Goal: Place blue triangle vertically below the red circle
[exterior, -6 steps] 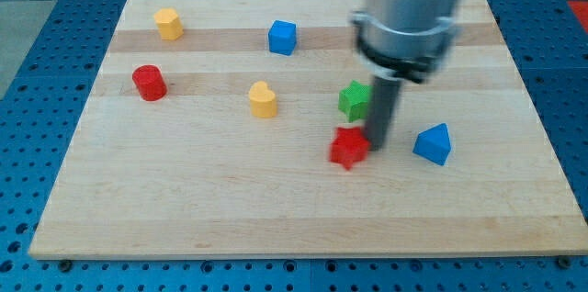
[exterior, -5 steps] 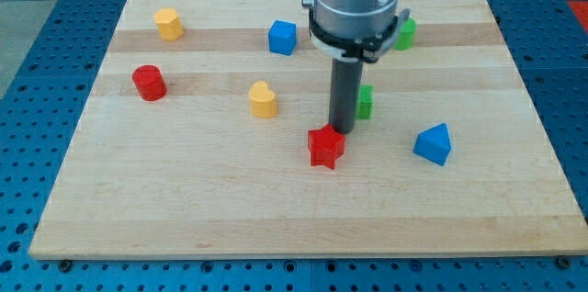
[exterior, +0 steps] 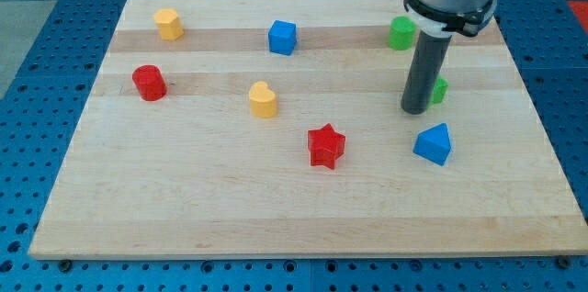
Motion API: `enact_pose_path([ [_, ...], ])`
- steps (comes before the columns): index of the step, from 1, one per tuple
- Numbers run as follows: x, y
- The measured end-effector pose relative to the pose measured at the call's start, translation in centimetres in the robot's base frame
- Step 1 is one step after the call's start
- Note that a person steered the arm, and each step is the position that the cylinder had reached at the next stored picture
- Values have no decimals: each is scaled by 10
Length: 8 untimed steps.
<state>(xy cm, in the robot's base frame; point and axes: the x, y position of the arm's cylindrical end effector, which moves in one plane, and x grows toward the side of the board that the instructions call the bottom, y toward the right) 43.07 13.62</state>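
My tip (exterior: 414,110) rests on the wooden board (exterior: 184,209) toward the view's right; the arm ends in a bare rod with no hand, so it holds nothing. The blue triangle (exterior: 433,143) sits just beside my tip at about five o'clock, apart from it. A green block (exterior: 440,90) is partly hidden behind the rod at about two o'clock, so I cannot make out its shape or whether the rod touches it. The red circle (exterior: 148,83) lies well apart, far across the board at about nine o'clock from my tip. A red star (exterior: 325,146) sits at about eight o'clock from my tip. Also on the board are a yellow block (exterior: 263,100), another yellow block (exterior: 168,24), a blue cube (exterior: 282,37) and a second green block (exterior: 400,32).
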Motion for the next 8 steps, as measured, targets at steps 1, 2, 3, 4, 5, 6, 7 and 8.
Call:
enact_pose_path([
  [1, -19, -61],
  [2, -21, -42],
  [3, -21, -9],
  [4, -21, 28],
  [5, -21, 29],
  [6, -17, 16],
  [7, -9, -29],
  [8, -6, -34],
])
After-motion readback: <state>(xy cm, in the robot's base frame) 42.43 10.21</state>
